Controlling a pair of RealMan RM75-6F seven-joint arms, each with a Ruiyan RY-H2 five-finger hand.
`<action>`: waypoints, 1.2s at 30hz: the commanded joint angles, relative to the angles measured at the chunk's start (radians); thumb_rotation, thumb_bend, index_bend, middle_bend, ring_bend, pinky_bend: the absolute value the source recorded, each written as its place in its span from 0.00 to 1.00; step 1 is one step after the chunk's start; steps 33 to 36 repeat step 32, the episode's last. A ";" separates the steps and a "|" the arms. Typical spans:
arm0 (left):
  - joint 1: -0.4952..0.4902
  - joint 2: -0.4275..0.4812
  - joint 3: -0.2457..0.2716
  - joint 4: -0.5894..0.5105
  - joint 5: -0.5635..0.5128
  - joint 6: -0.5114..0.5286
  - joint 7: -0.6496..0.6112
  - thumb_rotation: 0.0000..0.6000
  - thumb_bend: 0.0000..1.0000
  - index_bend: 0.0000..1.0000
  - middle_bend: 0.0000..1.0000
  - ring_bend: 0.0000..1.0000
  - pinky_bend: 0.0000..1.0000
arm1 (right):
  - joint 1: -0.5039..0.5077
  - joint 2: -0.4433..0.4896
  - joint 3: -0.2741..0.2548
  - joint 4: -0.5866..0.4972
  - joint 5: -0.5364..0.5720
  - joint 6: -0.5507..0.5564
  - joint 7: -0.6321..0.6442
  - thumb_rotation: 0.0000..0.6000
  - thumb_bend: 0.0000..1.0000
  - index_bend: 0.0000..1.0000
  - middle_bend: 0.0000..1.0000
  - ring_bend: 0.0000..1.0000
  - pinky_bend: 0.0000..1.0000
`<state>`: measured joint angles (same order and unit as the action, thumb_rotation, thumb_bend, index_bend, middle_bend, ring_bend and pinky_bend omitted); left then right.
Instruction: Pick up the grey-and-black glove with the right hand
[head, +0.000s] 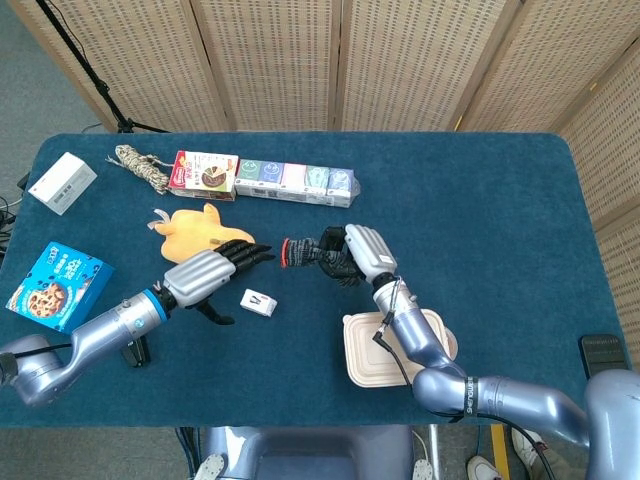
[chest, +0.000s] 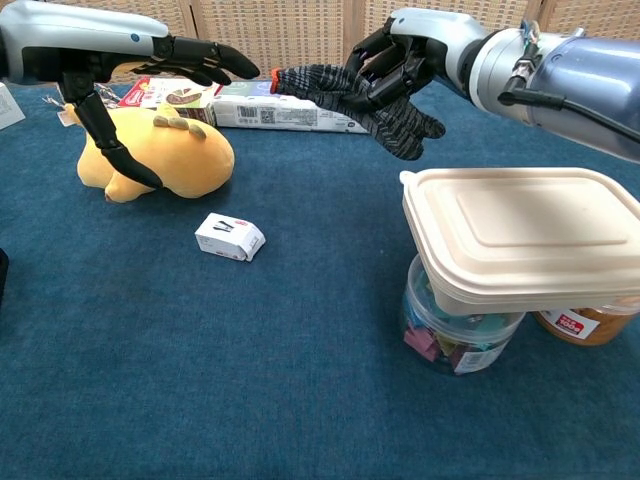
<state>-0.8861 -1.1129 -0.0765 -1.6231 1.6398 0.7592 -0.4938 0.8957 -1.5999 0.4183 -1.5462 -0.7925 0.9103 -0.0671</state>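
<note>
My right hand (head: 362, 252) (chest: 420, 52) holds the grey-and-black glove (head: 318, 257) (chest: 355, 96) in the air above the table's middle. The glove has a red cuff edge and droops from the fingers toward my left. My left hand (head: 212, 270) (chest: 110, 55) hovers open just left of the glove, its fingers (chest: 222, 62) stretched toward the cuff with a small gap between them. It hangs over the yellow plush toy.
A yellow plush toy (head: 190, 232) (chest: 150, 148) lies under the left hand, a small white box (head: 259, 302) (chest: 230, 237) near it. A lidded beige container (head: 396, 348) (chest: 525, 238) sits on jars at the right. A row of cartons (head: 262, 176) lines the back; cookie box (head: 54, 284) far left.
</note>
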 joint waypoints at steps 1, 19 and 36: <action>-0.016 -0.009 -0.005 -0.003 -0.023 -0.019 0.031 1.00 0.04 0.00 0.00 0.00 0.00 | 0.003 0.008 0.005 -0.017 0.030 -0.002 -0.009 1.00 0.48 0.55 0.60 0.54 0.61; -0.052 -0.059 -0.027 -0.030 -0.126 -0.045 0.151 1.00 0.04 0.00 0.00 0.00 0.00 | 0.007 0.019 0.001 -0.060 0.074 -0.002 0.001 1.00 0.49 0.55 0.60 0.54 0.61; -0.061 -0.068 -0.032 -0.051 -0.179 -0.058 0.206 1.00 0.04 0.00 0.00 0.00 0.00 | 0.007 0.026 -0.001 -0.074 0.082 0.005 0.012 1.00 0.49 0.55 0.60 0.54 0.61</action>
